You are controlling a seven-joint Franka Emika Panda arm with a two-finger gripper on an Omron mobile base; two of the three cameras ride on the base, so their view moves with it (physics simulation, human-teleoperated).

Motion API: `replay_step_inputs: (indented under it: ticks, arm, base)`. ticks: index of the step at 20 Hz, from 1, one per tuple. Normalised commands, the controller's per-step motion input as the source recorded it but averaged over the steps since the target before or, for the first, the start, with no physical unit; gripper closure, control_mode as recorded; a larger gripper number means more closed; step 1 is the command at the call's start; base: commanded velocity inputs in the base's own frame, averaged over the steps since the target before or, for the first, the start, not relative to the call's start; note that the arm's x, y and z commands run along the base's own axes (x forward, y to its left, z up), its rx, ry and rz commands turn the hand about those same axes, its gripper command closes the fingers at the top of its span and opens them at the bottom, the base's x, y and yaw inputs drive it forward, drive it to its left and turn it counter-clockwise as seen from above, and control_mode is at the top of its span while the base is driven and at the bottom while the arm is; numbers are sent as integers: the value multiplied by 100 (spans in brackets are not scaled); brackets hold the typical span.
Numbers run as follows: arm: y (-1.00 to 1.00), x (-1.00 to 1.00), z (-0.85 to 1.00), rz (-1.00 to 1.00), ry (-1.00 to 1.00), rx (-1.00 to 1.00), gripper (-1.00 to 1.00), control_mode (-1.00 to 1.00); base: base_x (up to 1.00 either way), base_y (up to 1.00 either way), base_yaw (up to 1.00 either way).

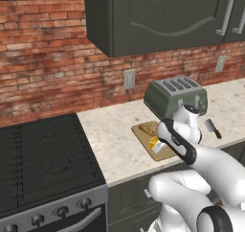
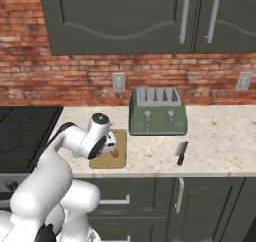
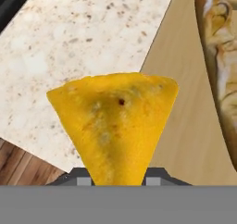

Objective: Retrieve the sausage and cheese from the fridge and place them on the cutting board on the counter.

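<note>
A green toaster (image 1: 176, 98) stands against the brick wall (image 1: 43, 53), with four slots on top and two levers on its front. A knife (image 2: 181, 152) with a dark handle lies just in front of it. A black stove (image 1: 40, 156) sits at the left. Dark cabinets (image 2: 125, 16) hang above, and an outlet (image 2: 118, 82) is set in the brick.

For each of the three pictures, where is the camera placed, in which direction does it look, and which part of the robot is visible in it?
Left base view: behind the arm, to its left, facing the counter and stove; white arm at lower right.
Right base view: behind the arm, to its right, facing the toaster and knife; arm at lower left.
Hand view: on the hand, looking along the gripper, shut on the cheese; finger tips at the bottom.
Shared by all three: the cutting board.
</note>
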Motion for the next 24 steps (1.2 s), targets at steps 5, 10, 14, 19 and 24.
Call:
replay_step_inputs:
  ticks: [5, 10, 14, 19, 24]
  arm:
    - [0, 26, -17, 5, 1, -2, 100, -100]
    - [0, 23, -23, 4, 5, -4, 100, -100]
    - [0, 26, -18, 1, 4, -4, 100, -100]
    - [0, 26, -17, 0, 3, -4, 100, -100]
    - [-8, 18, -15, 1, 3, -3, 100, -100]
  base:
    - [0, 0, 0]
    - [0, 0, 0]
    - [0, 0, 0]
    - [0, 0, 0]
    - [0, 0, 0]
